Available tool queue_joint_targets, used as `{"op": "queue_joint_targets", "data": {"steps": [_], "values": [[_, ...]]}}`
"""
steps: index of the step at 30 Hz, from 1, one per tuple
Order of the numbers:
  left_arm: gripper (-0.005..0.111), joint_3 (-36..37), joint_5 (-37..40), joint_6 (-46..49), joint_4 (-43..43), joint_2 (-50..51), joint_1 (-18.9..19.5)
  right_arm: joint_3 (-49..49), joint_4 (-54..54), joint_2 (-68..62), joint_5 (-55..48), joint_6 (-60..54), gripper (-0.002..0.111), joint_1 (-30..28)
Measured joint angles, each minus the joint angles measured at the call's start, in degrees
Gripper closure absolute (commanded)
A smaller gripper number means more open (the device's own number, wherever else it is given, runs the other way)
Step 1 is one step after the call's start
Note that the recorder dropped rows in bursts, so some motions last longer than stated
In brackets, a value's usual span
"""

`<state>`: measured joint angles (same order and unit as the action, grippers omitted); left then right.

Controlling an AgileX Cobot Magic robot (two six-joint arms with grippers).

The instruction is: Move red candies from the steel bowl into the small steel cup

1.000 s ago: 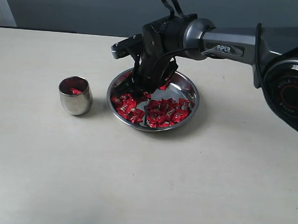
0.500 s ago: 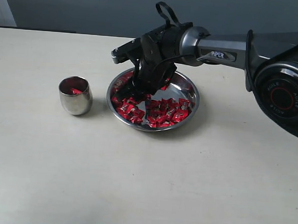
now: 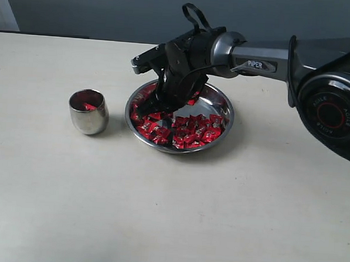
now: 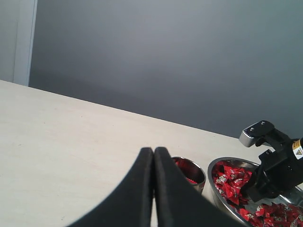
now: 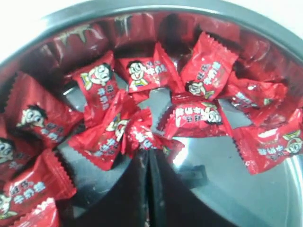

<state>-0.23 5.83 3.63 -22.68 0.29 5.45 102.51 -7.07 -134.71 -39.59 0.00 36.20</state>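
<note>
Exterior view: steel bowl point(image 3: 227, 113) sits flat on the pale table point(image 3: 159, 212), mouth up, round, shallow, with a shiny raised rim. The small steel cup point(image 3: 88, 116) stands upright just beside it and apart from it, on the left arm's side, barrel-sided and mirror-bright, with red showing inside. The red candies point(image 3: 194, 131) lie heaped in the bowl, mostly on the near half, facing every way; they are square, with no long axis to note. The right gripper point(image 3: 154, 110) reaches down steeply into the cup-side part of the bowl, its tips among the wrappers; finger gap not readable here. Left wrist view: the left gripper point(image 4: 154, 150) has its dark, smooth, tapered fingers pressed together with nothing between them, pointing toward the cup point(image 4: 190, 171) and the bowl rim point(image 4: 214, 166), well short of both. Candies point(image 4: 229, 178) visible. Right wrist view: right gripper point(image 5: 148, 153) fingers are closed tight, tips meeting on the edge of a crumpled candy point(image 5: 139, 132), whose foil is bunched up. Around it lie flat glossy wrappers point(image 5: 144, 71) with serrated edges and a cartoon face, and bare polished steel point(image 5: 227, 189) shows through.
</note>
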Motion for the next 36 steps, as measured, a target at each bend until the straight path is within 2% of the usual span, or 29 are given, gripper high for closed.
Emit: {"op": "queue_joint_targets", "data": {"steps": [17, 20, 25, 36], "values": [[0.106, 0.0, 0.0, 0.0, 0.0, 0.0, 0.0, 0.0, 5.8, 6.6, 1.0, 0.0, 0.109, 0.0], [0.106, 0.0, 0.0, 0.0, 0.0, 0.0, 0.0, 0.0, 5.8, 6.3, -0.8, 0.0, 0.098, 0.0], [0.106, 0.0, 0.0, 0.0, 0.0, 0.0, 0.0, 0.0, 5.9, 4.0, -1.7, -0.7, 0.069, 0.0], [0.106, 0.0, 0.0, 0.0, 0.0, 0.0, 0.0, 0.0, 3.2, -0.1, -1.0, -1.1, 0.068, 0.0]]}}
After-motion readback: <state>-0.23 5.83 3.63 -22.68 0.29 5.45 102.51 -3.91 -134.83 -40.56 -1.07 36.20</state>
